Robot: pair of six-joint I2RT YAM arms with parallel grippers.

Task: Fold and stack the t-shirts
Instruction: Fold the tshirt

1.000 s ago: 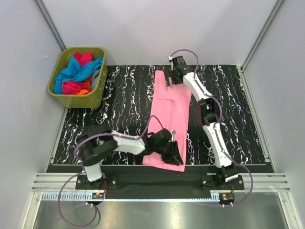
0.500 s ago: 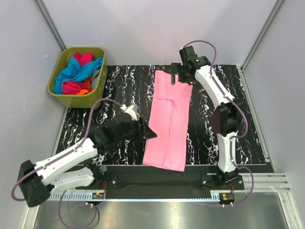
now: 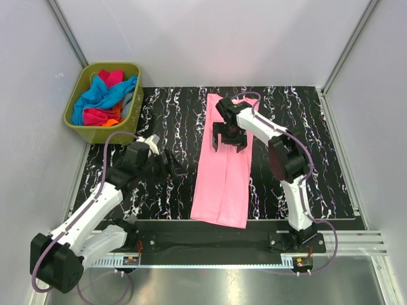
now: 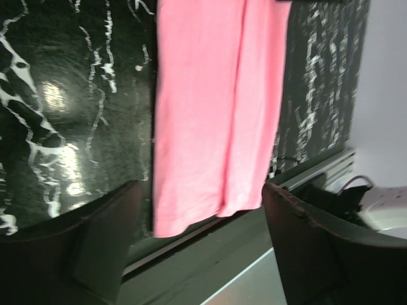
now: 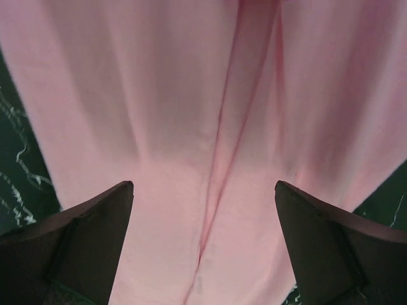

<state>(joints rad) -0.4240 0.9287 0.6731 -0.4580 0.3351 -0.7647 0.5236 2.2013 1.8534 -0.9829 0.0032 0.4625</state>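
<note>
We see the pink shirt (image 3: 222,181) lying flat on the black marbled counter (image 3: 318,146), folded lengthwise into a long narrow strip. It runs from the far side of the counter down to its near edge, leaning slightly left toward the near end. A lengthwise crease where two folded edges meet runs down the strip, plain in the right wrist view. The right pincer (image 3: 228,145) sits over the far part of the shirt with its jaws spread wide. In its own camera both fingers (image 5: 82,244) frame the pink cloth (image 5: 203,95) from either side with nothing clamped between them. We cannot tell whether the fingertips touch the cloth or hang just above it. The left pincer (image 3: 175,166) is over bare counter, to the left of the shirt and apart from it, at about the middle of the strip's length and pointing toward it. Its jaws are also spread wide and hold nothing. In the left wrist view the two fingers (image 4: 105,244) stand far apart, and beyond them we see the near end of the shirt (image 4: 216,108) reaching the counter's near edge. The other shirts (image 3: 105,98), blue, magenta and orange with a bit of grey, lie bunched in the green bin (image 3: 111,133). The bin stands at the far left corner, close to the left arm and well apart from the right one.
</note>
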